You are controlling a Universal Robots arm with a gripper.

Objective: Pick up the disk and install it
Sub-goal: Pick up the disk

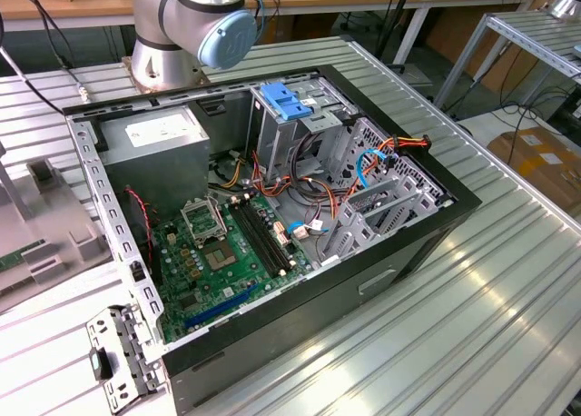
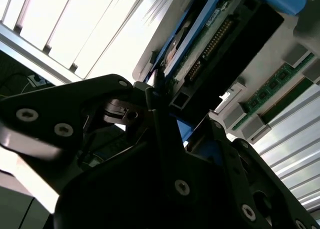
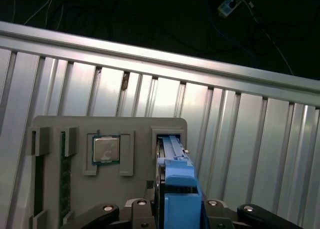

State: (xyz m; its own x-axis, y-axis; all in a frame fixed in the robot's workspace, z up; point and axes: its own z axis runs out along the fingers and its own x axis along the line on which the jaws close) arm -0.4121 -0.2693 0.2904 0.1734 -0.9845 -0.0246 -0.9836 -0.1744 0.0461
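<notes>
The disk stands on edge in a slot of a grey holder block, its blue side rail facing the first wrist camera. In the second wrist view the disk shows its dark body, blue rail and connector pins. My gripper straddles the disk, its black links close against both sides of the rail. In the second wrist view the gripper has one fingertip against the disk's blue edge. The disk still sits in the slot.
The holder block also carries a processor chip and a green memory stick. The open computer case lies on the ribbed aluminium table, with a drive cage, a grey power supply and loose cables. The arm's base stands behind it.
</notes>
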